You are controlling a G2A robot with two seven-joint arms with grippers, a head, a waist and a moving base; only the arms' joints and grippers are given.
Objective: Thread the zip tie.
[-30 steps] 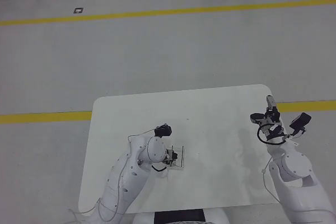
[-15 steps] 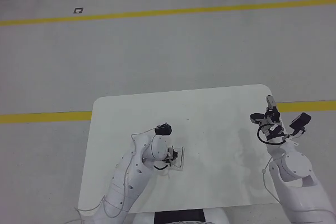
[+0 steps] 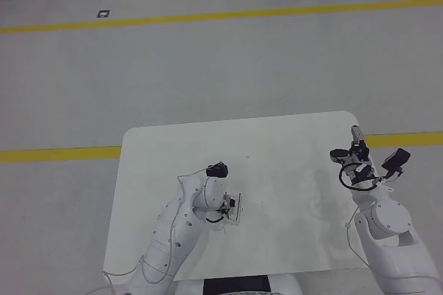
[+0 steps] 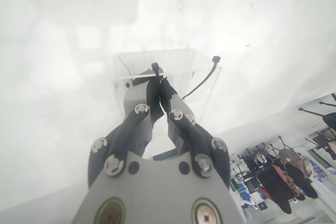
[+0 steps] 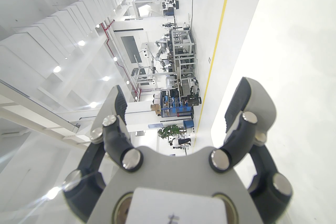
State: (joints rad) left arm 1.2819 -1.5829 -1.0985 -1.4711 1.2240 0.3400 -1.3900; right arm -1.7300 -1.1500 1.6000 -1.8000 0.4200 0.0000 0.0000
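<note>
A small clear box (image 3: 238, 207) (image 4: 170, 51) stands on the white table (image 3: 295, 147), left of its middle. My left gripper (image 3: 226, 203) (image 4: 159, 82) reaches into the box from above and is shut on a black zip tie (image 4: 155, 67), whose head sticks out past the fingertips. A second black zip tie (image 4: 207, 76) curves up against the box's far wall, head at the rim. My right gripper (image 3: 356, 140) (image 5: 181, 96) hangs open at the table's right edge with nothing between its fingers (image 5: 236, 101).
The table's right edge (image 5: 236, 70) runs beside the right gripper, with the floor and a yellow line (image 3: 207, 16) beyond. Bare tabletop lies between the two arms.
The left arm has shifted slightly to the right over the clear box, with its gripper staying at the box. The right arm has not moved.
</note>
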